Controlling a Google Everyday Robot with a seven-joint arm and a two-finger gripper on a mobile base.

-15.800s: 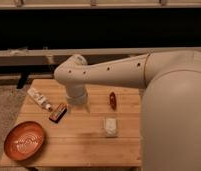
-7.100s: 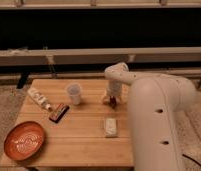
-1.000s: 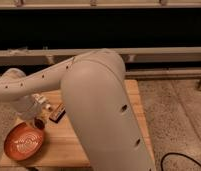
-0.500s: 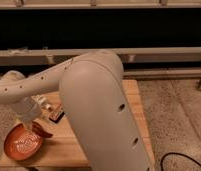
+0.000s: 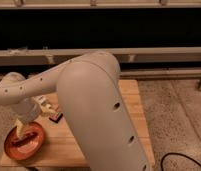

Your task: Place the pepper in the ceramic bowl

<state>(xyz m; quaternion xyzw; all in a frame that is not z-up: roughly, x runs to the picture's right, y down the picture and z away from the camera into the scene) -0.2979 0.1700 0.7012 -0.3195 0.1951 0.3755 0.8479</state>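
Dark shelving and pale horizontal rails fill the background, with speckled flooring to the right and a black cable curling at the lower right corner.

From the single camera view, most of the picture is taken up by the robot's smooth, cream-coloured arm [image 5: 94, 100], a fat rounded tube dotted with small holes, which arcs from the lower right up and over to the left. It hides much of the light wooden slatted surface [image 5: 131, 95]. At the arm's far end, the tool [image 5: 22, 131] hangs directly over the ceramic bowl [image 5: 25, 141], low enough to overlap its inside. It is released. The bowl is a wide, shallow, orange-red round sitting at the front left corner of the surface. The pepper is visible, already in the bowl beneath the tool. A flat dark red-brown bar [image 5: 56, 117] lies just beside the bowl's far edge, near a pale packet [image 5: 43, 102].

By my reading, the placing step is in hand: the next move calls for a straight lift clear of the rim.
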